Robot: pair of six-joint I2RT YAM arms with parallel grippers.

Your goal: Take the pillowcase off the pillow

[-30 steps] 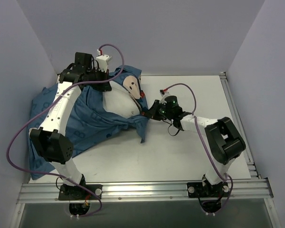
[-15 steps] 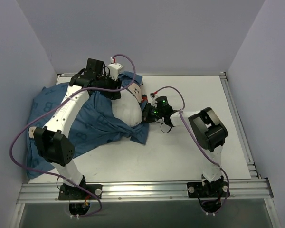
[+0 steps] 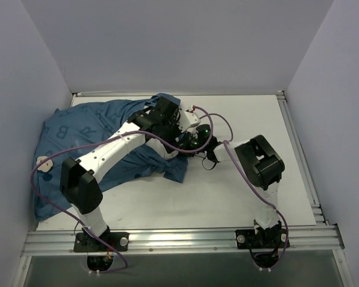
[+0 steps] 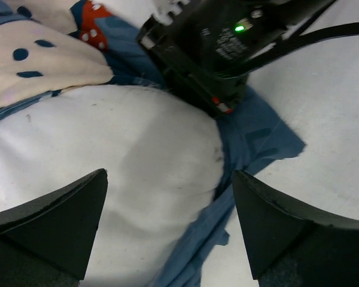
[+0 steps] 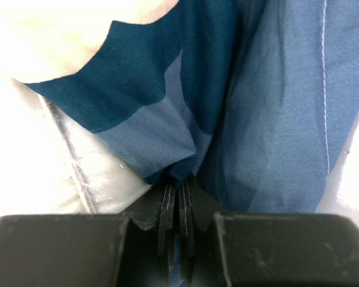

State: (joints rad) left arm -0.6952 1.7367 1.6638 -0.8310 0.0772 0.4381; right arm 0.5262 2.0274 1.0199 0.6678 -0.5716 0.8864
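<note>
Cloth from above: the pillowcase (image 3: pixel 78 128) lies on the table (image 3: pixel 250 194), spread from the middle out toward 9 o'clock, with one loose corner pointing to 6 o'clock below the grippers.
Arms from above: the left gripper (image 3: pixel 178 127) and the right gripper (image 3: pixel 187 143) meet at the cloth's 3 o'clock end, just beside each other; their fingers are too small to read here.
Left wrist, pillow: the pillow (image 4: pixel 107 173) fills the view from centre to 8 o'clock, bare white.
Left wrist, fingers: spread wide apart, one at 7 o'clock and one at 5 o'clock, with the pillow showing in the gap between them.
Left wrist, cloth: printed face (image 4: pixel 42 66) at 10 o'clock, red dotted bow (image 4: pixel 93 27) at 11 o'clock, blue hem running from 3 down to 6 o'clock along the pillow's edge; the right gripper's black body sits over that hem at 1 o'clock.
Right wrist, fingers: pressed together at 6 o'clock, pinching a gathered fold of the pillowcase.
Right wrist, cloth: blue fabric fans up from the pinch toward 12 and 3 o'clock; whether the pale stuff at 9 to 11 o'clock is pillow or print, I cannot tell.
</note>
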